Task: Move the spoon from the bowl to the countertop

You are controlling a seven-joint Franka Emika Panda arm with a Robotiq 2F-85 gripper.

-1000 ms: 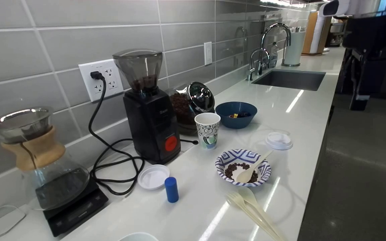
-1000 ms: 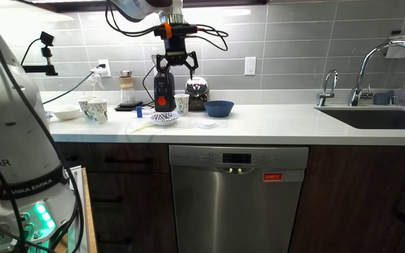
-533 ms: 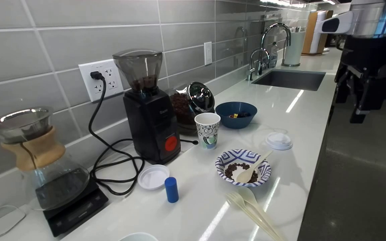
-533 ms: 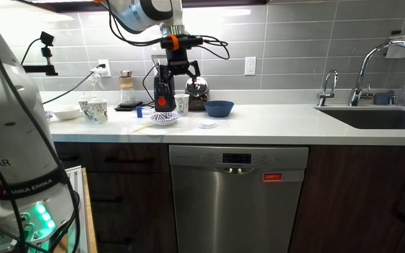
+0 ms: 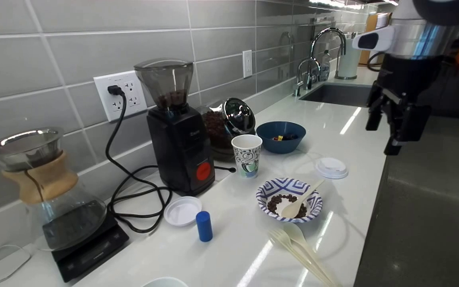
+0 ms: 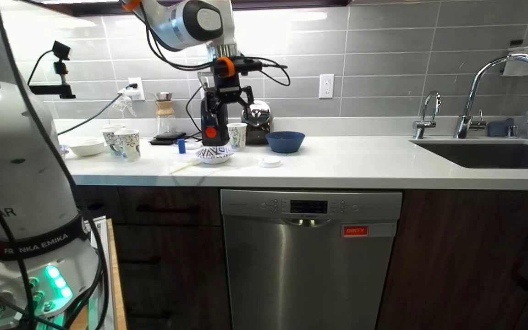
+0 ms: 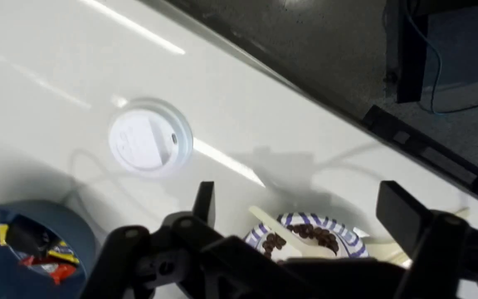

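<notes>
Blue-and-white, the patterned bowl (image 5: 283, 185) sits upright on the counter (image 5: 233, 247) with the short pale spoon (image 5: 296, 205) resting in it: the wide end lies among brown bits (image 5: 274, 203), and the handle leans across the rim. Higher than the patterned bowl and well apart from it, the jaws hang spread wide; in the wrist view the patterned bowl, partly hidden, shows between them. Just beside the patterned bowl, a fork (image 5: 293, 250) and another long pale utensil (image 5: 297, 235) lie close together. Near the patterned bowl are a white cup lid (image 5: 332, 168) and an upright paper cup (image 5: 247, 157). Farther from the patterned bowl stand a black grinder (image 5: 179, 151) and a dark blue bowl (image 5: 280, 148) holding bright wrappers (image 7: 62, 272).
</notes>
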